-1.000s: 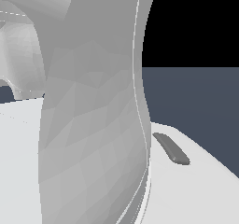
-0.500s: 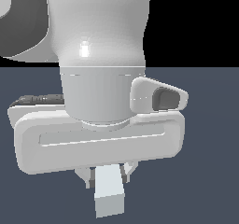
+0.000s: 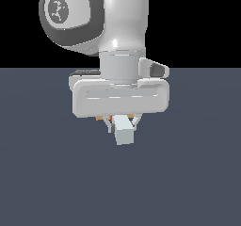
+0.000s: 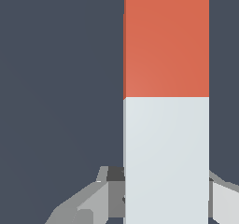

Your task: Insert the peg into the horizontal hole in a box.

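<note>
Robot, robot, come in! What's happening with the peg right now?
Gripper shut on peg. Peg's pale end faces exterior camera. Box partly in view behind gripper, hole not in view. Nothing seen in the way.

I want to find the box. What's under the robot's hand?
The peg pinched in the gripper, with plain dark floor below. Bits of the box show behind the fingers; the arm hides the rest.

flat slate-blue floor (image 3: 47, 182), black void (image 3: 197, 22) above straight horizon.
</note>
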Robot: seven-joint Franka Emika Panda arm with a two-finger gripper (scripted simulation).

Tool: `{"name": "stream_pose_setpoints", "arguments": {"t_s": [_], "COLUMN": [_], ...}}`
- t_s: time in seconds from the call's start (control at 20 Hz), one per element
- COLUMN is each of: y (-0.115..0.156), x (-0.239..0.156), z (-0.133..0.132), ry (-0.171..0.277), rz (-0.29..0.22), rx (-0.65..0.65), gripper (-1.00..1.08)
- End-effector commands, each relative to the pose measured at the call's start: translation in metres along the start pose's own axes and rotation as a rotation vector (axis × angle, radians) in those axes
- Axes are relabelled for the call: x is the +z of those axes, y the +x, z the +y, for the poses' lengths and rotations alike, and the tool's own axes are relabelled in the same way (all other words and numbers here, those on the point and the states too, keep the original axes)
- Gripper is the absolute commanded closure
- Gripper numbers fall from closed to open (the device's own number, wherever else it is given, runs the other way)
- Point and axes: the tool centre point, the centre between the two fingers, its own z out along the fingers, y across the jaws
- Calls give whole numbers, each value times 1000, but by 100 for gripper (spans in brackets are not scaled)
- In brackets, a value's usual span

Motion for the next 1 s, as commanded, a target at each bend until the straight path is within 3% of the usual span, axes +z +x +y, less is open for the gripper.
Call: {"name": "stream_pose_setpoints", "arguments": {"t_s": [0.0,0.3,0.95], "y": [17,37,41], "x": [-5,-9,-7], "z": [7,16,15], "ry": [-2,-2,2], "rz": [-1,-1,0], "rx": [0,-2,-3], "gripper": [108,108,108]}}
